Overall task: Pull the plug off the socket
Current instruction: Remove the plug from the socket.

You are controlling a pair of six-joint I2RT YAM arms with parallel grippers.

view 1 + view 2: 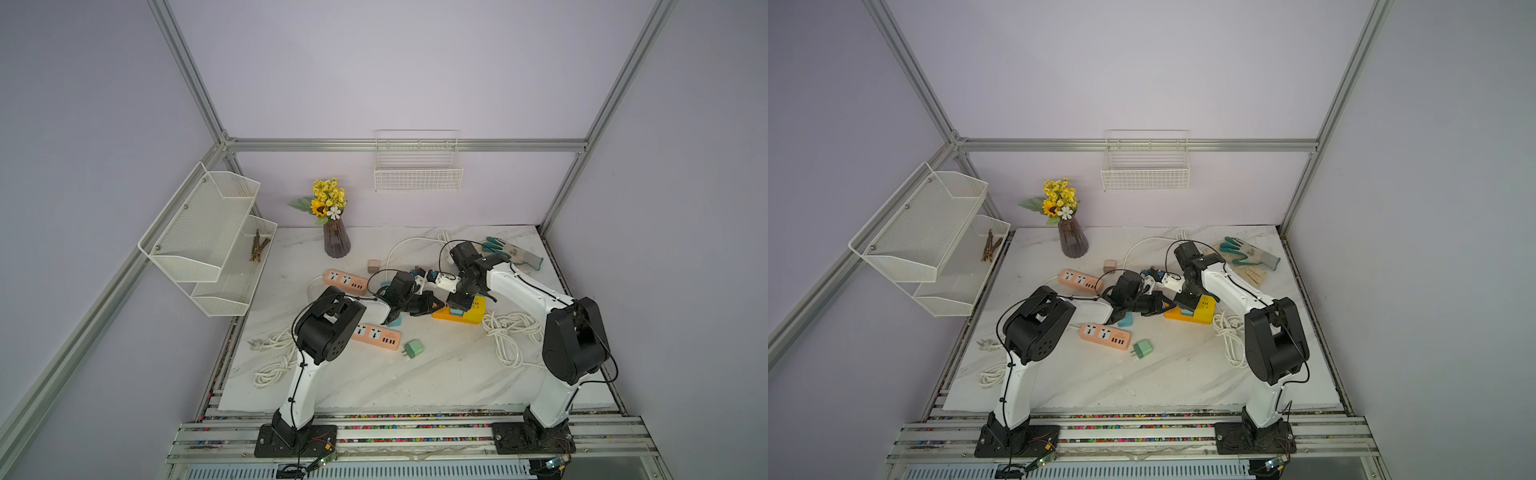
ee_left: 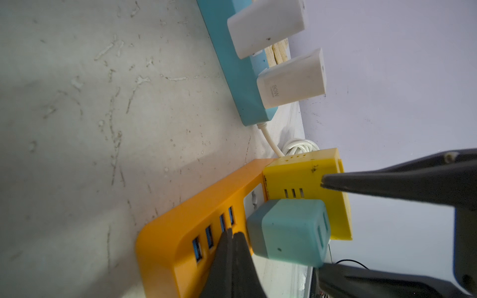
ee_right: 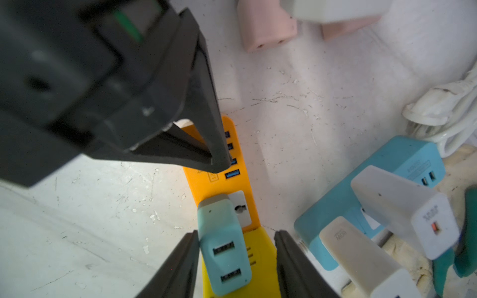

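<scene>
An orange power strip (image 1: 440, 314) (image 2: 167, 240) (image 3: 198, 185) lies mid-table. A teal plug (image 2: 289, 234) (image 3: 222, 245) stands in its socket beside a yellow adapter (image 2: 304, 180) (image 3: 260, 247). My left gripper (image 2: 231, 233) (image 1: 435, 306) is shut, with its tips pressed on the strip by the blue USB ports. My right gripper (image 3: 237, 232) (image 1: 457, 304) is open and straddles the teal plug. One of its fingers (image 3: 191, 252) touches the plug's side. The opposite finger (image 3: 286, 252) stands apart from the plug, over the yellow adapter's edge.
A blue strip (image 2: 232, 69) (image 3: 400, 165) with two white chargers lies right behind. Two pink strips (image 1: 345, 281) (image 1: 376, 334), a green plug (image 1: 413, 348), coiled white cables (image 1: 511, 332), gloves (image 1: 513, 251) and a flower vase (image 1: 336, 241) surround the work spot.
</scene>
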